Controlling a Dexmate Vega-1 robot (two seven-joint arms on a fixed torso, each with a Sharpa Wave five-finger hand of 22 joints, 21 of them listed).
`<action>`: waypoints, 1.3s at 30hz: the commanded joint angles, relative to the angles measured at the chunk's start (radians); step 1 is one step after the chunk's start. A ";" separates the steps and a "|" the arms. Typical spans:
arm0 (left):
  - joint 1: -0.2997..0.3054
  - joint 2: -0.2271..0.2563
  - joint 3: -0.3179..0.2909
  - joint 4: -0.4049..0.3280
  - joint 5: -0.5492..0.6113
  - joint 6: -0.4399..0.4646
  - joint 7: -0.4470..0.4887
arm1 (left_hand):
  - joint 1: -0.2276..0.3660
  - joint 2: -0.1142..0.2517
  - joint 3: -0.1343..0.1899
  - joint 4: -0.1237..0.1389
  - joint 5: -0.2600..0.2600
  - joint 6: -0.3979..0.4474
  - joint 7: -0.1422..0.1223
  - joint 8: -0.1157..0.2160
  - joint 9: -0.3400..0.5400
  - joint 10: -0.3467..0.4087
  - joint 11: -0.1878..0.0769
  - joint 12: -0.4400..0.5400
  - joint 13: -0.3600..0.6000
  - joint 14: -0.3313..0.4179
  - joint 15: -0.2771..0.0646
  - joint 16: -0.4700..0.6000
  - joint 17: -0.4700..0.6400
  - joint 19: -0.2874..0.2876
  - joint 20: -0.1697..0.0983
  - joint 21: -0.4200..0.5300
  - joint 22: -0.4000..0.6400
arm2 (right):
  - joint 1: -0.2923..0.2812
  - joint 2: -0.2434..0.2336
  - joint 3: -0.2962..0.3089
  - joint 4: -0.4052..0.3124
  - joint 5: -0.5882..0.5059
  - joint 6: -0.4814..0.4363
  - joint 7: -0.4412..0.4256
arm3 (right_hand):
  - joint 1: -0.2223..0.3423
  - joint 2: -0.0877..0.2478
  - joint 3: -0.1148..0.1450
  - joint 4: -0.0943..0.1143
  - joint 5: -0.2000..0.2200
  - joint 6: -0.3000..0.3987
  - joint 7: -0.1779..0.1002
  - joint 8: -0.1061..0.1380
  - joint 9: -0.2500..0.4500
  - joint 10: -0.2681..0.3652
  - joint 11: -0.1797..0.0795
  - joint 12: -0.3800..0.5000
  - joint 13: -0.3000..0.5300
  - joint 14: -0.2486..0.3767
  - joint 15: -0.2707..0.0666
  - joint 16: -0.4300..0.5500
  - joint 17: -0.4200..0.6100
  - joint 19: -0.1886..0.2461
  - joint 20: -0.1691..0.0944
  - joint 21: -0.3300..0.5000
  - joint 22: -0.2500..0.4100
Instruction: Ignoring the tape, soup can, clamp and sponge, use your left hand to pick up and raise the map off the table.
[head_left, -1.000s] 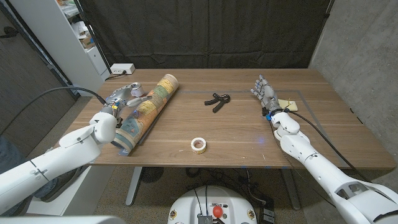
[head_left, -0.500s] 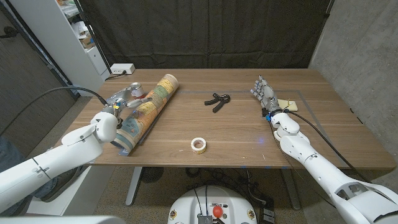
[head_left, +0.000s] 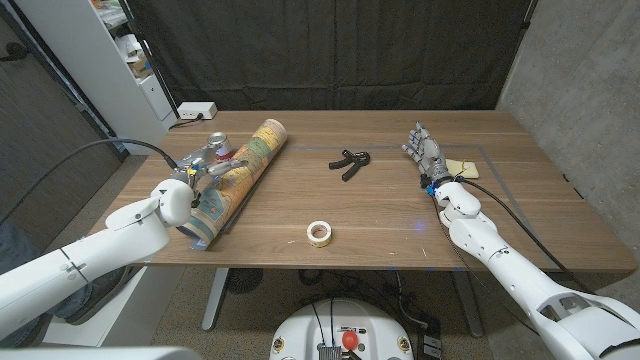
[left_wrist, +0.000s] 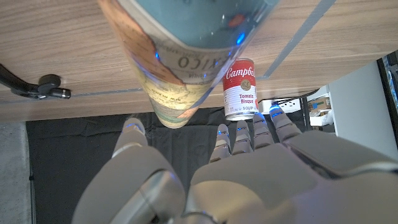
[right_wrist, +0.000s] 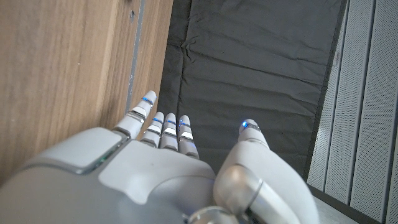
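- Left hand (head_left: 203, 165) hovers over the rolled map (head_left: 238, 177), fingers spread apart, holding nothing.
- Map lies diagonally on the surface (head_left: 380, 210) near its left edge, with the soup can (head_left: 217, 142) just beside its far end.
- Right hand (head_left: 427, 150) stands open beside the yellow sponge (head_left: 461, 166).
- Clamp (head_left: 348, 162) sits mid-surface; tape (head_left: 319, 233) near the front edge.

Glossy printed paper map (head_left: 236, 178) – matt wood-grain table (head_left: 380, 215) – smooth grey plastic left hand (head_left: 204, 160)
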 joint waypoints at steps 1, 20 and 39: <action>-0.056 -0.006 0.058 0.009 0.009 0.026 -0.037 | 0.002 -0.007 -0.005 -0.001 0.010 0.006 0.001 0.006 0.005 0.002 0.005 0.005 0.004 -0.006 0.004 -0.004 0.006 0.007 0.005 0.004 0.003 | 0.003 0.006 -0.001 0.012 0.004 0.006 0.009 | 0.006 0.004 -0.004 -0.002 -0.004 0.005 0.000 -0.002 0.003 0.008 -0.001 0.000 0.002 0.007 0.001 0.005 0.002 -0.002 0.002 -0.001 0.003; -0.105 -0.012 0.110 0.001 0.017 0.074 -0.081 | 0.006 -0.006 -0.011 -0.003 0.016 0.007 0.007 0.007 0.005 0.004 0.006 0.005 0.004 -0.008 0.004 -0.006 0.006 0.014 0.005 0.002 0.002 | 0.004 0.004 0.005 0.026 0.011 0.015 0.023 | 0.005 0.004 -0.005 -0.003 -0.004 0.005 -0.001 -0.002 0.003 0.008 0.001 0.000 0.002 0.008 0.001 0.005 0.002 -0.002 0.001 -0.001 0.003; -0.121 -0.031 0.140 0.023 0.001 0.077 -0.087 | 0.008 -0.004 -0.018 -0.002 0.020 -0.007 0.009 0.002 0.005 0.005 0.005 0.005 0.004 0.001 0.003 -0.005 0.006 0.022 0.005 0.001 0.001 | 0.003 -0.002 0.009 0.026 0.012 0.012 0.021 | 0.005 0.005 -0.006 -0.004 -0.003 0.005 -0.001 -0.002 0.003 0.008 -0.001 0.000 0.002 0.009 0.001 0.004 0.002 -0.003 0.003 -0.001 0.003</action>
